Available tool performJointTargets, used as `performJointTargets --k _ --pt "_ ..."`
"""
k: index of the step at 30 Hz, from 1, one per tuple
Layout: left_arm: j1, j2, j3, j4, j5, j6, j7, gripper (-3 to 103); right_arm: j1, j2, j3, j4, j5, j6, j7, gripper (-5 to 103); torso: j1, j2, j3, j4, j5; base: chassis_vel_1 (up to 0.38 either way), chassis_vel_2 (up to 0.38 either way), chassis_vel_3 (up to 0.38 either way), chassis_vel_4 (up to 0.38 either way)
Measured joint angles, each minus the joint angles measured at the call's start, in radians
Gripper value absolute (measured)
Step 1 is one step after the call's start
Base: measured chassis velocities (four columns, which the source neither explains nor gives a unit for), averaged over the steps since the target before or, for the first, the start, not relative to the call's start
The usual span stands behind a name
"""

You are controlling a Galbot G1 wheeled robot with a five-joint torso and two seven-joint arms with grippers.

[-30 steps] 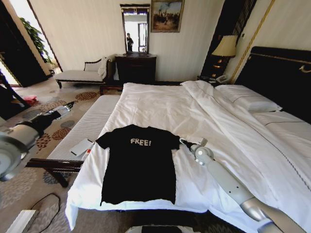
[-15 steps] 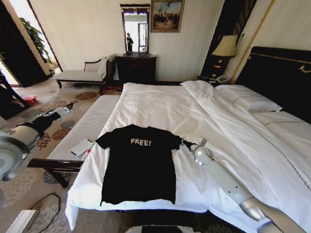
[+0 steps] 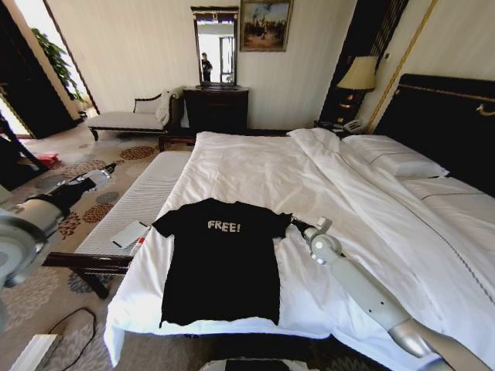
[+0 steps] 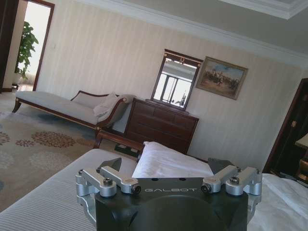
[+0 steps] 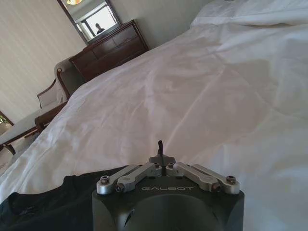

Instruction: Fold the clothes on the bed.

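The clothes, one black T-shirt (image 3: 220,267) with white "FREE!" lettering, lie spread flat, chest up, near the foot edge of the bed (image 3: 309,178). My right gripper (image 3: 295,224) is lifting off the white duvet at the tip of the shirt's right-hand sleeve. In the right wrist view its fingertips (image 5: 160,147) are pressed together, and the black cloth (image 5: 43,204) runs in under them. My left gripper (image 3: 110,167) hangs off the bed's left side, above a padded bench. Its fingers (image 4: 113,164) stand wide apart with nothing between them.
A long padded bench (image 3: 139,197) stands along the bed's left side with a notebook (image 3: 128,233) on it. A pale chaise (image 3: 128,120), a dark dresser (image 3: 216,108) with a mirror, a lamp (image 3: 357,73) and pillows (image 3: 394,158) lie beyond. A cable (image 3: 69,325) trails on the carpet.
My right gripper has risen a little. The left arm has barely moved.
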Motion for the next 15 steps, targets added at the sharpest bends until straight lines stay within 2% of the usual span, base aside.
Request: performJointTargets --k 15 --pt "0.033 0.005 -0.037 0.015 0.002 -0.004 0.007 100 0.052 0.031 -0.115 0.049 -0.001 0.011 0.0 0 0.0 0.0 0.0 0.0001 0.0 0.0 0.0 0.0 0.0"
